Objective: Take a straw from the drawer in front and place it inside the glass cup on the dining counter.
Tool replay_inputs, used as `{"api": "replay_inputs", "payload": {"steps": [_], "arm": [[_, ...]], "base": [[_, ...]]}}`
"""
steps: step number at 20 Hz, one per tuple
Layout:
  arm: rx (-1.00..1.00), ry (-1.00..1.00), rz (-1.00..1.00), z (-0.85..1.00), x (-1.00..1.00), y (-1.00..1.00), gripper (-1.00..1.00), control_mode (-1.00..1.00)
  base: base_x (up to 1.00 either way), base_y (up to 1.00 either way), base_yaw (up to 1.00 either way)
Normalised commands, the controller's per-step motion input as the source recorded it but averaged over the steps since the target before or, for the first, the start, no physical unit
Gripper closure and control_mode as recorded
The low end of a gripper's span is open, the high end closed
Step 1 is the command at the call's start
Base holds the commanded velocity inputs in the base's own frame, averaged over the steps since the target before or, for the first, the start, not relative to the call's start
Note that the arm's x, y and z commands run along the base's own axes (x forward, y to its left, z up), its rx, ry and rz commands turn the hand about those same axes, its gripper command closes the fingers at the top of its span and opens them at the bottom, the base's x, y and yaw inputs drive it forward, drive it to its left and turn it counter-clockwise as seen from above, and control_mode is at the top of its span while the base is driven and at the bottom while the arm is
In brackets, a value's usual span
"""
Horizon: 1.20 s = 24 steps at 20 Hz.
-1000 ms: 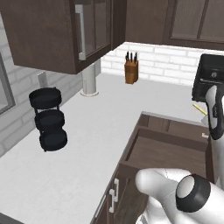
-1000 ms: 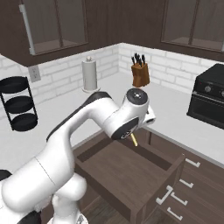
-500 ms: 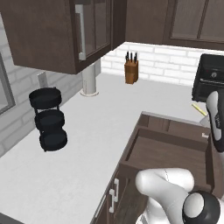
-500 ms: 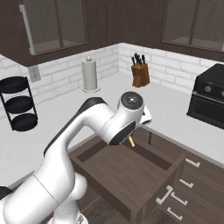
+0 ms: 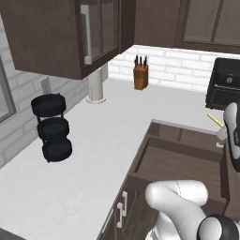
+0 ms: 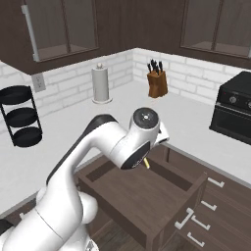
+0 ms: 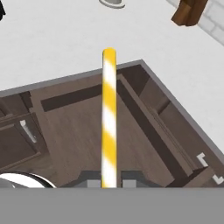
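— So, where is the arm [image 6: 98, 147] just now?

— It rises from the base, bends at a raised elbow and reaches forward over the open drawer [image 6: 142, 193]. In the right base view the wrist sits above the drawer's back edge, level with the white desk [image 6: 191, 125], the hand angled downward. In the left base view the forearm stands at the right edge, above the drawer's far side.

— And the fingers [image 7: 108, 180]?

— Clenched on the straw [image 7: 109, 118]. In the hand view the two dark tips press against its lower end from both sides, and the yellow-and-white striped stick runs straight up the middle, its free end over the desk beyond the drawer's rim. From the right base view a short yellow piece pokes out below the hand; from the left base view a thin yellow tip shows just beside the wrist.

— Is the straw touching the drawer?

— No, it hangs in the air above the drawer's wooden floor, carried clear of it.

— What else is around?

— A knife block [image 6: 157, 82] and a paper towel roll [image 6: 101, 84] stand at the brick wall, a black three-tier rack [image 5: 52, 127] to the left, a black oven [image 6: 234, 112] to the right
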Motion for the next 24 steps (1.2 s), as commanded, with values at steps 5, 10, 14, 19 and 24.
{"api": "replay_inputs", "payload": {"steps": [5,10,14,19,24], "arm": [[0.00,0.00,0.00,0.00,0.00,0.00,1.00,1.00],[0.00,0.00,0.00,0.00,0.00,0.00,1.00,1.00],[0.00,0.00,0.00,0.00,0.00,0.00,1.00,1.00],[0.00,0.00,0.00,0.00,0.00,0.00,1.00,1.00],[0.00,0.00,0.00,0.00,0.00,0.00,1.00,1.00]], "base": [[-0.09,0.05,0.00],[-0.57,0.27,0.14],[-0.64,0.27,0.40],[-0.47,0.11,0.62],[-0.48,-0.20,0.70]]}}
